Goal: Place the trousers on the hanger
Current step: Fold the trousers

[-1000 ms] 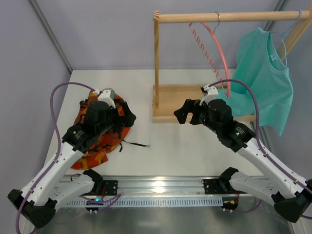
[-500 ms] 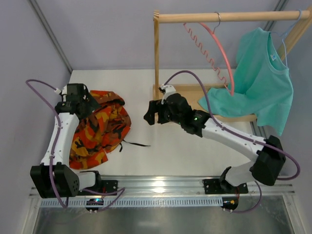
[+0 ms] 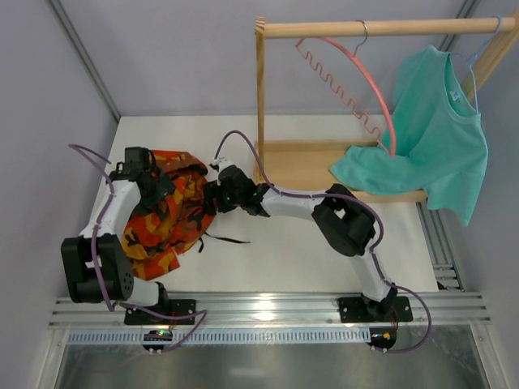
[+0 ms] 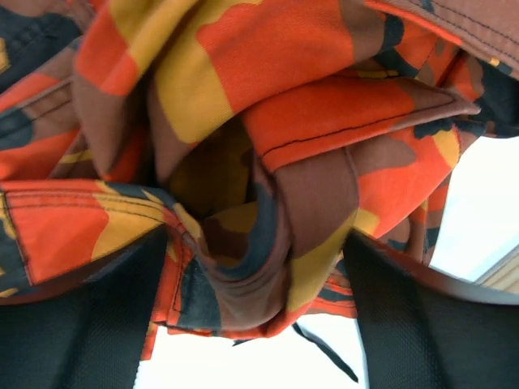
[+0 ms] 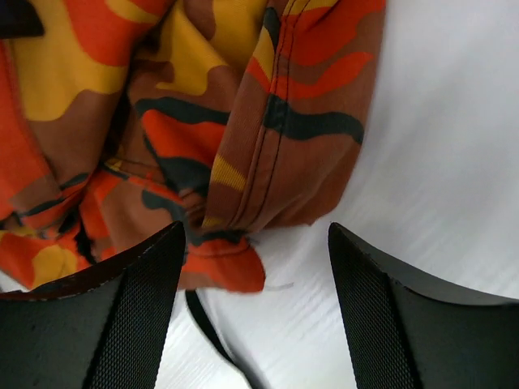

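The camouflage trousers lie crumpled on the white table at the left, a black drawstring trailing right. My left gripper is at the pile's upper left. In the left wrist view it is open, with a bunched fold of the trousers between its fingers. My right gripper is at the pile's right edge. In the right wrist view it is open over the trousers' hem and bare table. The pink hanger hangs from the wooden rail, empty.
A wooden rack with a base board stands at the back right. A teal T-shirt hangs on a light-blue hanger at its right end. Grey walls close in the left side and the back.
Both arms swung onto the trousers. The left gripper went to the pile's upper left. The right arm reached from the rack across to the pile's right edge. The pink hanger swung.
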{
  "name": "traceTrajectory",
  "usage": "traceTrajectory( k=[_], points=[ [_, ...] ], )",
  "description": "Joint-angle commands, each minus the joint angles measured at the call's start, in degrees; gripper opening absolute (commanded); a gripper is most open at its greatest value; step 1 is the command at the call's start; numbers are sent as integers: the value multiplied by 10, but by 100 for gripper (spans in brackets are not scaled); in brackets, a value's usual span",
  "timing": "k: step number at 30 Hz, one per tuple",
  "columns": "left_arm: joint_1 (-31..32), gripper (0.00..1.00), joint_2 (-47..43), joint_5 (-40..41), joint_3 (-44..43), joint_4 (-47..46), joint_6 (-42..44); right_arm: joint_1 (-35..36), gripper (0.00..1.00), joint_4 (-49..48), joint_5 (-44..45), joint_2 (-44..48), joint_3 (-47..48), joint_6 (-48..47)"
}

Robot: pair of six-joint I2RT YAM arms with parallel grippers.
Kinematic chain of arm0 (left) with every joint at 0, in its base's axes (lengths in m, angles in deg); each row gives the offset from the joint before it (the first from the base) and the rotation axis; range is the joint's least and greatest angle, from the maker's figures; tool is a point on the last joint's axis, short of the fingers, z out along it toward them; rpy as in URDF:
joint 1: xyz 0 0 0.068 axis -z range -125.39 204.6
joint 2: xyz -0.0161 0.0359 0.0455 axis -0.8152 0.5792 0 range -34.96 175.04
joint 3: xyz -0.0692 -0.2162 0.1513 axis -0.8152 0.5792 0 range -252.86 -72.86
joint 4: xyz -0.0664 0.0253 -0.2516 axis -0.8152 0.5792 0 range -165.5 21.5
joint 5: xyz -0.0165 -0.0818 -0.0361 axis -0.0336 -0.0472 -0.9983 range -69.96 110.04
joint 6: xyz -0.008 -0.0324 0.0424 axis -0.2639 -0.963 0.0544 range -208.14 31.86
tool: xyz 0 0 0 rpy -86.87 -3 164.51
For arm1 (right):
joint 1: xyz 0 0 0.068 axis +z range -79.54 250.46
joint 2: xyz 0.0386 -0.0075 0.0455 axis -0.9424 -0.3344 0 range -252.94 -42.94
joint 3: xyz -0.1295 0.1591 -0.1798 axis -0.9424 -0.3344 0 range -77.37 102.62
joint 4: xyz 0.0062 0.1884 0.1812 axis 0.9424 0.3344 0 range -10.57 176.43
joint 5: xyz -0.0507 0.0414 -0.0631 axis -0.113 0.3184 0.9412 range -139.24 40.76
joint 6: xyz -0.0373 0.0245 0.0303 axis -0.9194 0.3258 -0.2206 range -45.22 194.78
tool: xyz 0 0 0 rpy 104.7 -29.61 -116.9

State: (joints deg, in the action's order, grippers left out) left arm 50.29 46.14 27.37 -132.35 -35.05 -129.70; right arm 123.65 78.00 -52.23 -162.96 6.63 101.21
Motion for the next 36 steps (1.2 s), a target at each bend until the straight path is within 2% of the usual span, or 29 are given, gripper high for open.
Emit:
traceTrajectory(
  k=[1,2,3,4,5,6,7,8,9,10,11,12,13,14,19,21,25,26,31,33,34,36],
  points=[
    [-5,79,11,-27,2,-49,7,5,75,-40,-11,-39,69,-36],
    [-5,72,21,-35,-2,-51,9,5,75,-21,-10,-50,82,-40],
    [-6,62,24,-42,-6,-50,13,5,75,-12,-10,-71,105,-48],
    [-6,39,26,-63,-16,-49,17,5,75,-6,-10,-76,112,-52],
    [-6,30,24,-71,-21,-40,19,5,73,7,-11,-79,117,-55],
    [-6,21,20,-72,-30,-30,20,5,63,11,-8,-79,123,-64],
    [-5,4,15,-72,-38,-23,20,5,55,27,-4,-70,124,-68],
    [-7,0,0,-69,-54,-9,17,5,48,42,6,-60,121,-74],
    [-6,0,-10,-62,-61,-4,13,5,40,54,15,-49,116,-81],
    [-6,0,-22,-52,-68,1,5,5,26,63,23,-15,112,-97],
    [-6,0,-34,-30,-82,4,3,5,17,87,27,5,104,-108],
    [-5,0,-58,-21,-86,7,-1,5,5,99,72,29,84,-116],
    [-6,0,-68,-9,-91,4,-4,5,4,113,90,54,71,-125],
    [-5,0,-81,7,-93,2,-6,5,4,122,110,110,51,-126],
    [-6,0,-89,40,-139,13,4,5,4,199,182,253,-50,-95],
    [-5,0,-83,54,-158,14,21,6,4,221,185,324,-104,-68],
    [-6,0,-61,78,-186,12,47,11,4,214,172,408,-201,-22],
    [-5,0,-48,74,-187,10,44,12,4,211,155,417,-232,-6],
    [-5,0,-34,-71,-137,-25,31,23,4,230,134,429,-289,40],
    [-5,0,-45,-107,-75,-69,32,24,8,236,127,430,-295,48],
    [-5,0,-49,-120,-56,-83,24,24,21,246,124,433,-294,51],
    [-5,0,-58,-123,-23,-106,17,24,33,266,119,436,-274,50]
  ],
)
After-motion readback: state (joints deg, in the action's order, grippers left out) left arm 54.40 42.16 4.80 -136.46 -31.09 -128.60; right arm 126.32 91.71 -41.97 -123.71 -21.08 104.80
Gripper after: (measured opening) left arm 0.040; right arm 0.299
